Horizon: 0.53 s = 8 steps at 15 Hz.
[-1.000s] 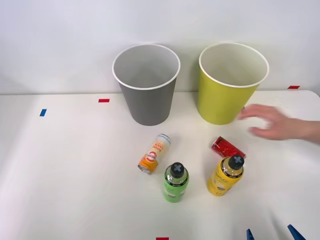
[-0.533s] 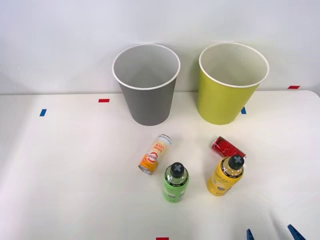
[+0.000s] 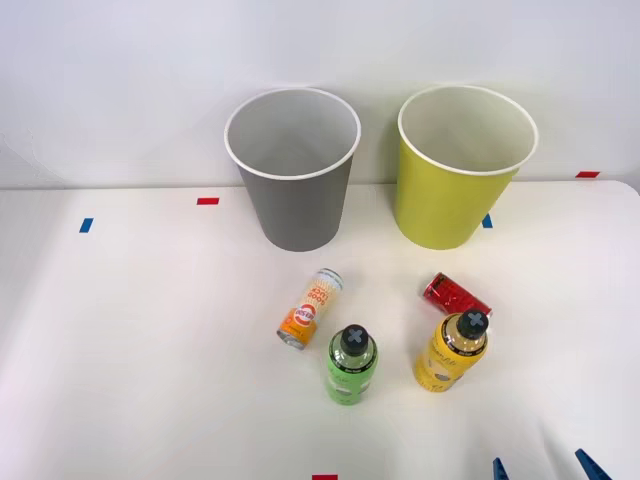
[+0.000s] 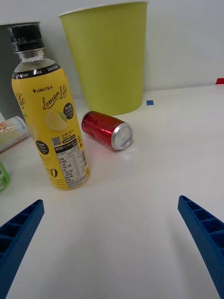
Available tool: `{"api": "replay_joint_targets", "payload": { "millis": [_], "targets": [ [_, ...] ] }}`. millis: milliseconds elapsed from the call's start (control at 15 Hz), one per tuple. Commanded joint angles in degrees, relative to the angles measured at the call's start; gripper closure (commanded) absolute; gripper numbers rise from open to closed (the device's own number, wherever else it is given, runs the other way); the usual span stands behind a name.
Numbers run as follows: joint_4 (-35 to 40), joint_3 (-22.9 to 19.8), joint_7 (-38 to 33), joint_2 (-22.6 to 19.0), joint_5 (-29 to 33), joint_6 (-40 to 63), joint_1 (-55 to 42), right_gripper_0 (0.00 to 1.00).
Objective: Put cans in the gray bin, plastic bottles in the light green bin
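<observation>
fingers (image 4: 18, 236) spread wide, nothing between them. yellow bottle (image 4: 50, 114) stands at my eleven o'clock, red can (image 4: 106, 130) lying just beyond, light green bin (image 4: 108, 56) at twelve behind both.

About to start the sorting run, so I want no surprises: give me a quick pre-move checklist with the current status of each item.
1. Right gripper open: ok.
2. Yellow bottle upright, graspable: ok.
3. Green bottle upright: ok.
4. Red can lying on its side close behind the yellow bottle, clearance between them: ok.
5. Orange-and-white can lying free on the table: ok.
6. Gray bin and light green bin upright, mouths open: ok.
</observation>
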<state>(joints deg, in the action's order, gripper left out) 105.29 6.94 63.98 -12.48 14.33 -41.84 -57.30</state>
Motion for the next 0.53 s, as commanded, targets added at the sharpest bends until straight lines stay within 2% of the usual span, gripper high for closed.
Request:
{"api": "replay_joint_targets", "payload": {
  "millis": [67, 533],
  "targets": [
    [0.0, 0.0, 0.0, 0.0, 0.0, 0.0, 0.0, 0.0],
    [0.0, 0.0, 0.0, 0.0, 0.0, 0.0, 0.0, 0.0]
  ]
}}
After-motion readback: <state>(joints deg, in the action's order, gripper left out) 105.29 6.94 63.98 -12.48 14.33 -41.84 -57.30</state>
